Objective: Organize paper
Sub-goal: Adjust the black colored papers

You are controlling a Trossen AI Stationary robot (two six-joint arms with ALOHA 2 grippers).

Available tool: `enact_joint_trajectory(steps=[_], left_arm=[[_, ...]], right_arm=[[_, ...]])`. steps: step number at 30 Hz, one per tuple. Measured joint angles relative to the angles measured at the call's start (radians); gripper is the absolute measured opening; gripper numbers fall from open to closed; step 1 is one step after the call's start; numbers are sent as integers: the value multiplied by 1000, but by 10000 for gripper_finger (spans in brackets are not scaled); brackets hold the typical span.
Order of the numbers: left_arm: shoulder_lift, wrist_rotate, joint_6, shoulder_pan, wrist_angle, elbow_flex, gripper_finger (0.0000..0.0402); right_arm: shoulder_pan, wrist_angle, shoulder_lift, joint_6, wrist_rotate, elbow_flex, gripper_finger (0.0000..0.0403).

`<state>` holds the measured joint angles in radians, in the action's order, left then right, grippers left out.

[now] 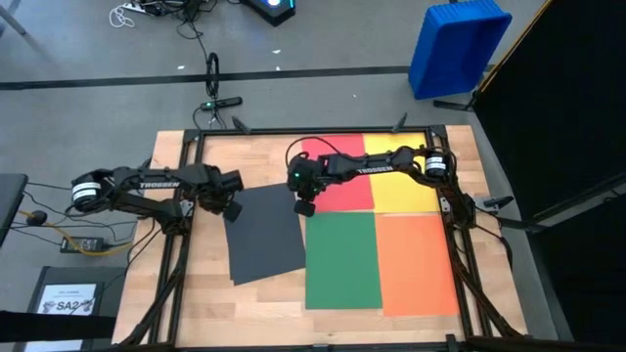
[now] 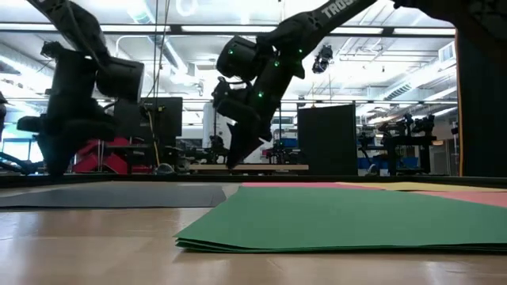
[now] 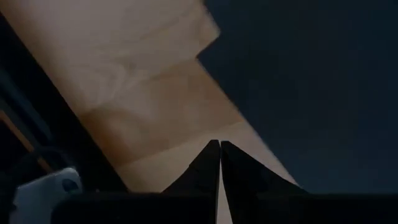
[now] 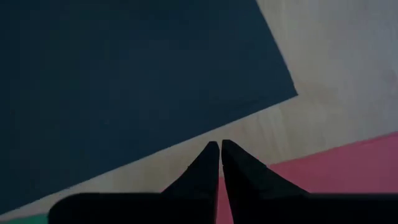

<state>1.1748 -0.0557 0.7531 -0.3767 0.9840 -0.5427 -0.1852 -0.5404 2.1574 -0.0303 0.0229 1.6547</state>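
Flanking dark sheet point(image 1: 264, 235) far corners: both grippers closed.

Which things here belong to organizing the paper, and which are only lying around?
Belong to the job:
dark grey sheet
red sheet
yellow sheet
green sheet
orange sheet

Lying about:
blue bin
white SA2 sheet
cables
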Motion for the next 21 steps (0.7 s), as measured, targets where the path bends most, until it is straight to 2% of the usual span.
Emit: enact_joint_trajectory(steps=[10,21], left_arm=[[31,25,18,0,-107,55,0],[50,25,14,0,-111,49,0]], right_arm=[[-16,96,5,-21,38,-43,0],[-23,72,117,-64,111,9,0]])
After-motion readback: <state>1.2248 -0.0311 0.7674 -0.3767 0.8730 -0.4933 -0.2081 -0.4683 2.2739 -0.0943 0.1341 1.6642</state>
